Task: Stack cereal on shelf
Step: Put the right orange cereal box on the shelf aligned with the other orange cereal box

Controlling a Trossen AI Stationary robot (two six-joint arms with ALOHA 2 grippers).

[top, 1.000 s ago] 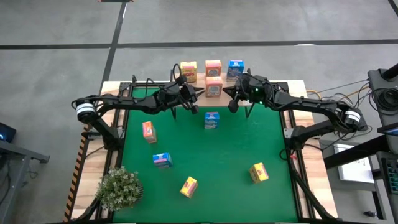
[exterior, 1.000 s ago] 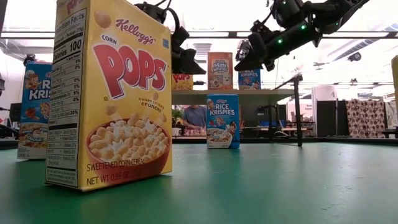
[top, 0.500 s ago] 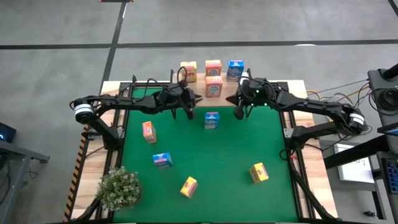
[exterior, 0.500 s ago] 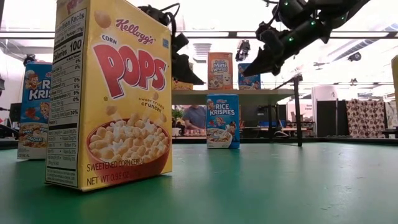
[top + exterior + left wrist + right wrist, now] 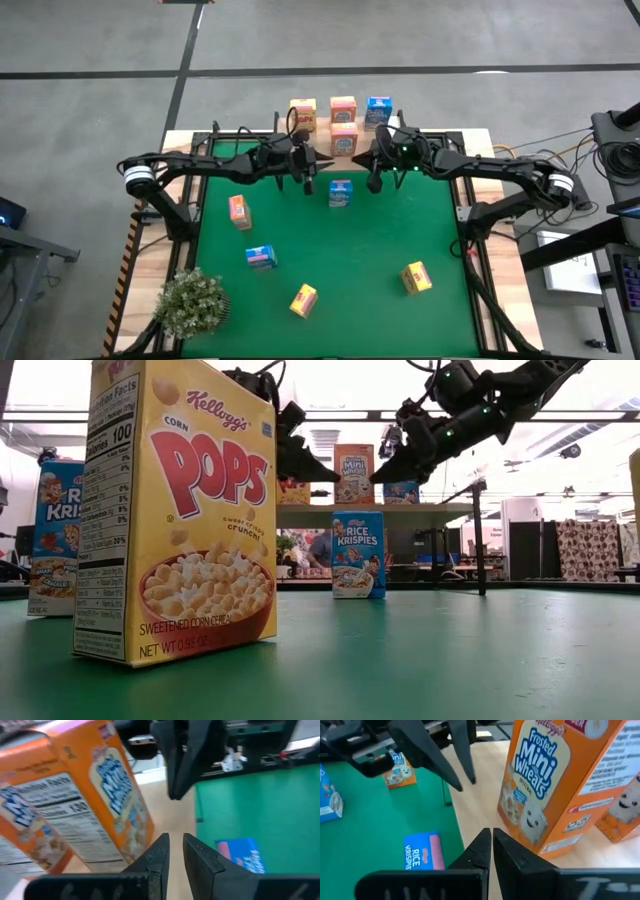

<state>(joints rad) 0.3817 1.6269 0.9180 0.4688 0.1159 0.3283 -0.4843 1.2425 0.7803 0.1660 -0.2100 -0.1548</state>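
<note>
Over the front edge of the shelf, the left claw hangs empty with its fingers nearly together. Beside it, the right claw hangs shut and empty too. Four cereal boxes stand on the shelf. Below it, a blue box stands on the green mat, between both claws.
</note>
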